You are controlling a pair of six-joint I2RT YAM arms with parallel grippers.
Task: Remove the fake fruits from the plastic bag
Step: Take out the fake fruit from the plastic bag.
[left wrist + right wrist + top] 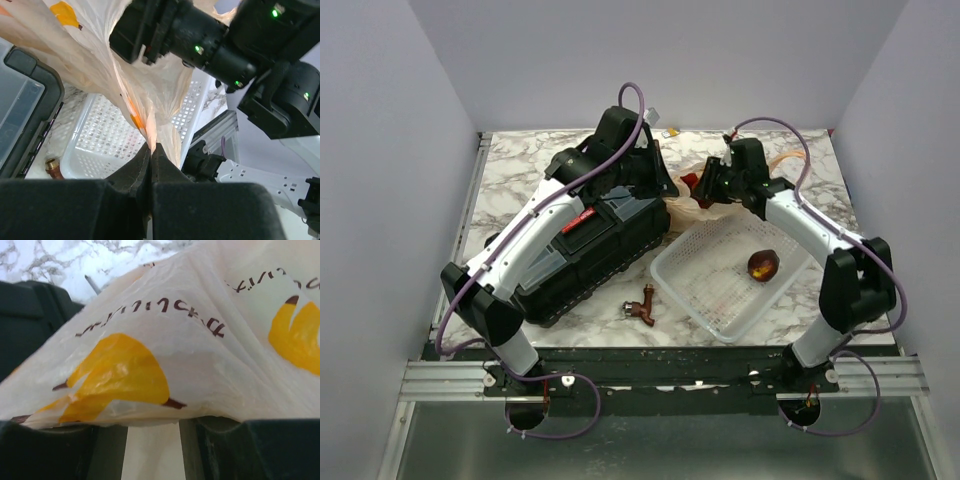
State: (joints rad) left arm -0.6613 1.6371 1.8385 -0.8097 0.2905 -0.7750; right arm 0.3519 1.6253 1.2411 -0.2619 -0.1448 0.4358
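The plastic bag (694, 208), tan and printed with yellow bananas, hangs between my two grippers over the back of the table. My left gripper (151, 146) is shut on a pinched fold of the bag (95, 65). In the top view it (669, 188) sits just left of a small red shape (692, 181), seemingly one of the fake fruits. My right gripper (712, 186) is at the bag's other side. In the right wrist view the bag (200, 340) drapes over its fingertips (152, 421), which stand apart with film across the gap. What they hold is hidden.
A white mesh basket (705, 295) lies at front right with a maroon-brown glossy fruit (763, 265) in it. A black toolbox (595, 255) sits under the left arm. A small brass fitting (643, 305) lies before it.
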